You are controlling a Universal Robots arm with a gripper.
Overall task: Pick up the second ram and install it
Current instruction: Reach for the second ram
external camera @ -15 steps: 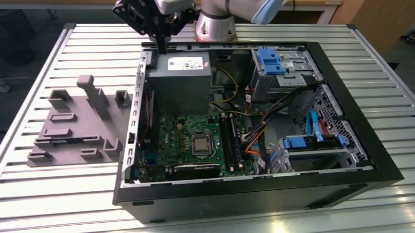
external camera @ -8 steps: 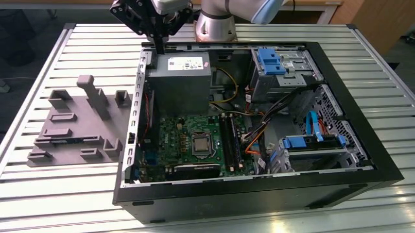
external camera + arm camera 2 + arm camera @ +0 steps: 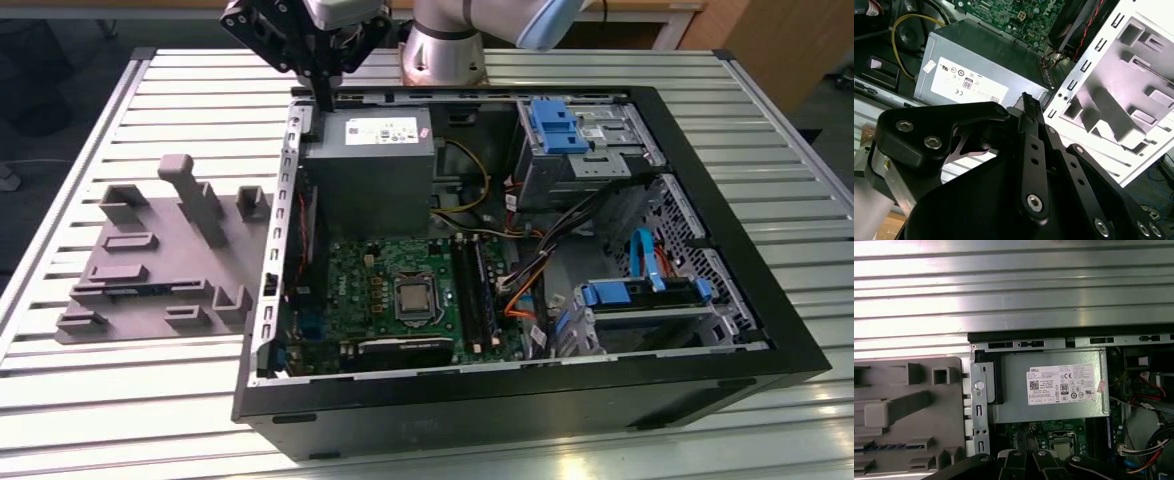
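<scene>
Hovering over the computer case (image 3: 534,395) on a slatted table (image 3: 120,400), the hand (image 3: 322,103) is clenched.

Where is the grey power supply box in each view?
Exterior view: power supply in the case's far corner, toward the exterior view's left, near the pincer.
Second wrist view: power supply just beyond the pincer.
First wrist view: power supply inside the case wall.
Shared landmark: grey fixture plate beside the case.
</scene>
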